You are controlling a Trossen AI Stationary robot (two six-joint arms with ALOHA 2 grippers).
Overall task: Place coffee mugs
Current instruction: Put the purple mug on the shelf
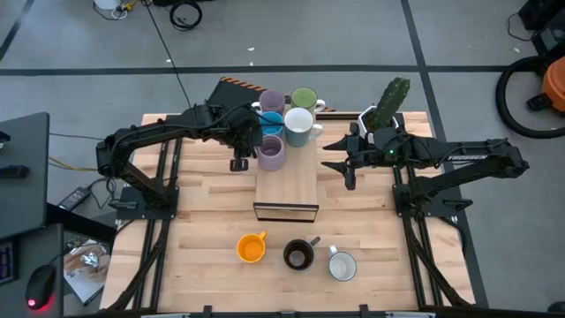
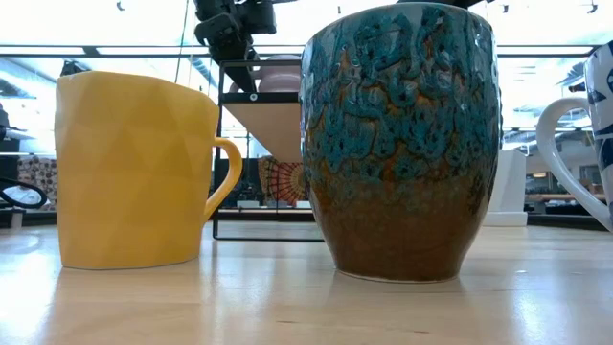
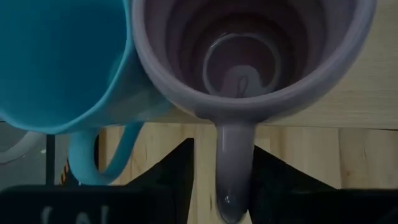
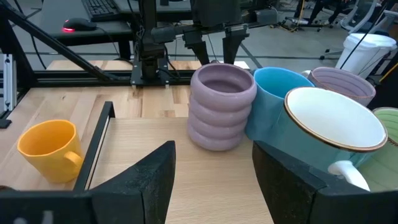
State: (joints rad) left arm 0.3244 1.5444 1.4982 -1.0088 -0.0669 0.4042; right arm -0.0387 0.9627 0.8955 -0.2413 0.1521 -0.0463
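- nearest the low camera stands my black mug (image 2: 400,144), glazed teal over brown, with the orange mug (image 2: 134,172) beside it, both well in front of my tools.
- my left tool (image 3: 221,180) is spread open around the lilac mug's (image 3: 249,56) handle on the wooden stand (image 1: 287,185); i judge the mug set down there.
- my right tool (image 4: 214,180) waits open, facing that cluster.
- wooden counter (image 1: 203,230); grey floor and a monitor beyond.
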